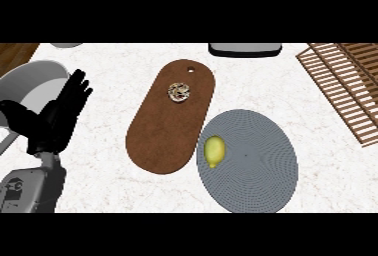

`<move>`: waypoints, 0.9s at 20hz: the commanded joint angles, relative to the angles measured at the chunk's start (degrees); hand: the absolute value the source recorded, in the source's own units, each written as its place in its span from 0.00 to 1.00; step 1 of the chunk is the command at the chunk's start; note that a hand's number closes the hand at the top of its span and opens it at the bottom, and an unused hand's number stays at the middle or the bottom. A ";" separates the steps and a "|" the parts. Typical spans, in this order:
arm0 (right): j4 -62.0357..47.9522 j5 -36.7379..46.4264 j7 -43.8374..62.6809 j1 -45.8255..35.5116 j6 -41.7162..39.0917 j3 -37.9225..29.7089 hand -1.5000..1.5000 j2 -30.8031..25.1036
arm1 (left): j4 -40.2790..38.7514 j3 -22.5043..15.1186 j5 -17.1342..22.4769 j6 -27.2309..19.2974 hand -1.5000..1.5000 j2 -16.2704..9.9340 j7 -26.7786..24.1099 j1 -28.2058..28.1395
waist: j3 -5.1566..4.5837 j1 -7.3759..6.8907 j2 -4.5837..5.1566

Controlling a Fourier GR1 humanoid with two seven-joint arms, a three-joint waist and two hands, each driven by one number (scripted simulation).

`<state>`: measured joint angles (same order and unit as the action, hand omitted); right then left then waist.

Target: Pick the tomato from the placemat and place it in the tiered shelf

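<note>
- Marble-white counter (103, 190) is lying under everything, pale with faint veining.
- I am holding my left hand (55, 117) up at the view's left edge, fingers straight and relaxed, grasping nothing, resting well apart from the boards and the mat.
- I am not seeing my right hand anywhere in the head view.
- A brown wooden cutting board (166, 130), long with rounded ends and a small hole near its far end, is lying aslant in the middle of the counter.
- A small speckled ring-shaped thing (179, 92), perhaps a pastry, is sitting on the far half of that board.
- A grey round woven placemat (255, 165) is lying just right of the board, its edge overlapping the board's right side.
- The task's fruit (214, 151) is lying on the placemat's left part, near the board; it is looking yellow and lemon-shaped rather than like a tomato.
- The wooden slatted tiered shelf (347, 85) is standing at the far right, well apart from the fruit.
- A dark-edged tray-like object (245, 49) is showing at the far edge, cut off.
</note>
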<state>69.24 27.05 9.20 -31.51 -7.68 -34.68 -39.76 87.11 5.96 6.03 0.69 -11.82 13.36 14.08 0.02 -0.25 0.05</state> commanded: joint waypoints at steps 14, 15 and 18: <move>-32.50 -3.62 -23.86 -7.26 16.86 -8.22 0.00 -8.60 | -0.57 -1.32 -1.95 -0.98 0.50 1.97 -0.07 1.01 | 0.09 -0.62 0.38; -29.88 -4.39 -21.63 -8.52 16.00 -7.69 0.00 -9.10 | -2.18 1.69 0.39 2.05 0.50 -0.94 -1.49 0.87 | 0.03 -0.39 0.23; -34.41 -6.37 -21.73 -8.04 11.18 -8.30 0.00 -13.33 | -0.35 1.35 0.50 0.60 0.50 0.04 1.36 2.38 | 0.04 -0.22 0.18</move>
<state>39.98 23.36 -9.89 -39.26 7.34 -41.47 -48.61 87.37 6.55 5.68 1.15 -11.60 13.60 14.43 0.05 -0.73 0.25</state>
